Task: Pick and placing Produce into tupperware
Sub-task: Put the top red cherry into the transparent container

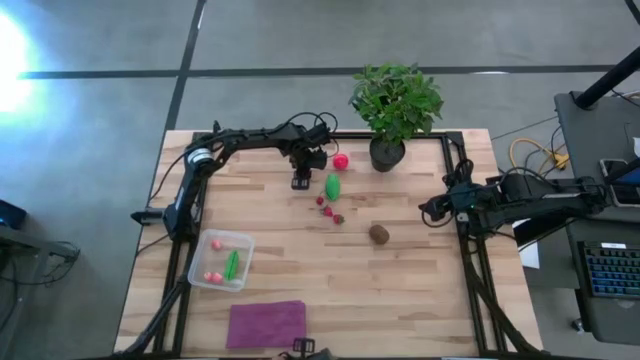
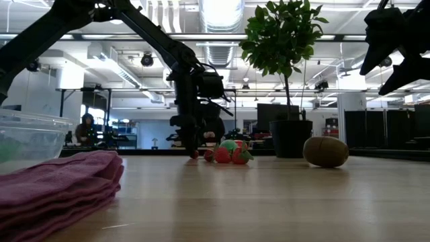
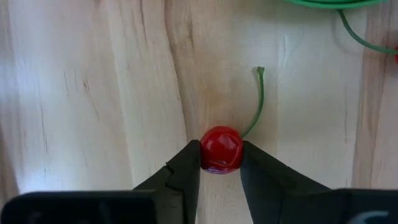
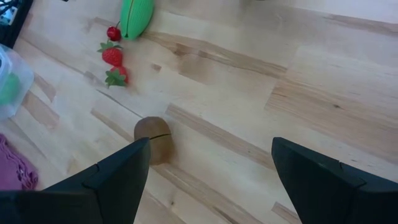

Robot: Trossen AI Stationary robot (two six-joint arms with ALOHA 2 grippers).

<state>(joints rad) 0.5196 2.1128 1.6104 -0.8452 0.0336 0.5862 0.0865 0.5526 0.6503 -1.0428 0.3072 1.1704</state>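
My left gripper (image 3: 221, 163) points down at the table's far middle (image 1: 300, 183) and is shut on a small red cherry (image 3: 221, 148) with a thin green stem. Close by lie a green oval piece (image 1: 333, 185), a red round piece (image 1: 341, 161), two strawberries (image 1: 331, 213) and a brown kiwi (image 1: 379, 234). The clear tupperware (image 1: 222, 260) stands near left, holding three pinkish-red pieces and a long green one. My right gripper (image 4: 211, 152) hangs open above the table's right edge (image 1: 428, 210), clear of the kiwi (image 4: 155, 140). My left gripper pinches the cherry's round red body (image 3: 208, 153) between its two fingertips, one on each side. The fingers come from above, pointing down. The cherry sits at table level (image 2: 195, 154), and its green stem (image 3: 255, 106) curves away over the wood.
A potted leafy plant (image 1: 395, 105) stands at the far edge, right of the produce. A folded purple cloth (image 1: 266, 323) lies at the near edge, just beside the tupperware. Bare wood spreads between the produce and the container.
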